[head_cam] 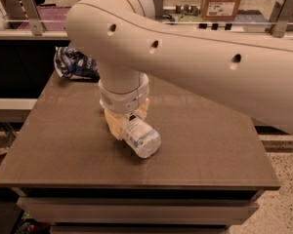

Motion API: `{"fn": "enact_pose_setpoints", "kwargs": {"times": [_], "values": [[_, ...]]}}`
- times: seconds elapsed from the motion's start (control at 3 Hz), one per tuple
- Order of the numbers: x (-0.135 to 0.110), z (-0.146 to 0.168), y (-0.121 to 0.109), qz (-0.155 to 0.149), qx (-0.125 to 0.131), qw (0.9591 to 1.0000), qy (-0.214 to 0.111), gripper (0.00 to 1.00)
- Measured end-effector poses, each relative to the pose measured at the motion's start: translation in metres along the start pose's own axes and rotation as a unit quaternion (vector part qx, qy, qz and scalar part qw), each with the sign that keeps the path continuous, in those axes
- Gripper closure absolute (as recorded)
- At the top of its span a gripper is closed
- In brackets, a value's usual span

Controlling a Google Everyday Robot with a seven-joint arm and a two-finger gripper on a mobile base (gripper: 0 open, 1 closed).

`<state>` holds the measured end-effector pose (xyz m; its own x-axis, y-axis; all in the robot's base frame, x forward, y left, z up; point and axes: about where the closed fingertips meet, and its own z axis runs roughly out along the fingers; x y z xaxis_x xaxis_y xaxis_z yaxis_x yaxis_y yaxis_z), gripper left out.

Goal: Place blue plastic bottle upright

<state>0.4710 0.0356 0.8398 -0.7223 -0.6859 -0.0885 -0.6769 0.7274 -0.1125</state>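
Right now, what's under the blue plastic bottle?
Just the table shows under the tilted blue plastic bottle, gripped by the hand mid-table. Whether its lower end touches the surface is hidden; the hand covers its cap.
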Motion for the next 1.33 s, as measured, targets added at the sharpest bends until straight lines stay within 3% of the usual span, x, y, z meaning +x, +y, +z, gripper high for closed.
{"fn": "enact_pose_setpoints", "kwargs": {"times": [0.33,0.67,1.33], "values": [[0.000,0.000,0.000,0.000,0.000,1.0000,-0.001,1.00],[0.001,-0.005,-0.003,0.000,0.003,1.0000,-0.009,1.00],[0.011,-0.034,-0.035,0.024,0.027,0.9970,-0.069,1.00]]}}
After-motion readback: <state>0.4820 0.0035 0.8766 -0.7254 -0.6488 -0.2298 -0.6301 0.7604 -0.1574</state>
